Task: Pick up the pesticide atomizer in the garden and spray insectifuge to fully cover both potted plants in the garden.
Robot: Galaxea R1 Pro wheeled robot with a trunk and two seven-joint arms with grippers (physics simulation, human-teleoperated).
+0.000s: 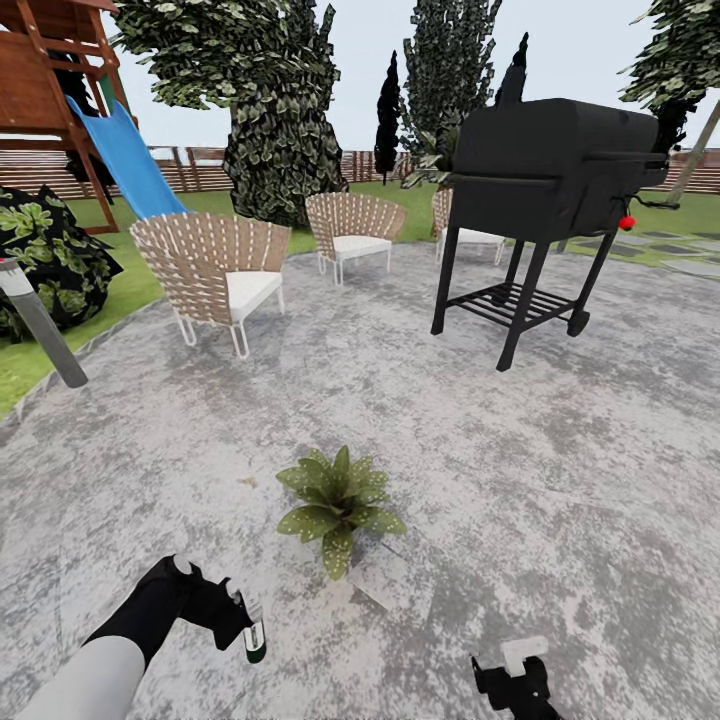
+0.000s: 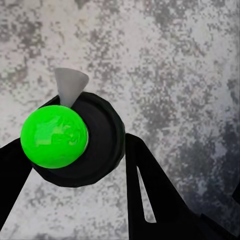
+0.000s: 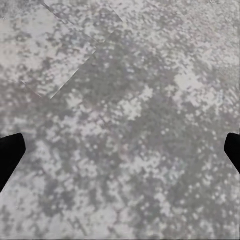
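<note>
The pesticide atomizer [image 1: 254, 638], a slim dark green bottle with a pale part, is held low over the paved patio [image 1: 560, 470] at the lower left, my left gripper [image 1: 243, 622] shut on it. The left wrist view looks at the atomizer [image 2: 75, 145] end-on: a bright green cap, a black round body and a whitish cone nozzle, with black fingers [image 2: 155, 195] on either side. One potted plant [image 1: 340, 503], a low rosette of speckled green leaves, stands on the paving just ahead and right of the bottle. My right gripper [image 1: 515, 678] hangs open at the bottom edge; the right wrist view of this gripper [image 3: 120, 150] has bare paving between the spread fingertips.
A black grill [image 1: 545, 190] on legs stands at the right rear. Woven chairs [image 1: 215, 265] line the patio's far side, with a blue slide [image 1: 125, 155], trees and a slat fence behind. A grey pole [image 1: 40, 325] leans at the left by a dark bush.
</note>
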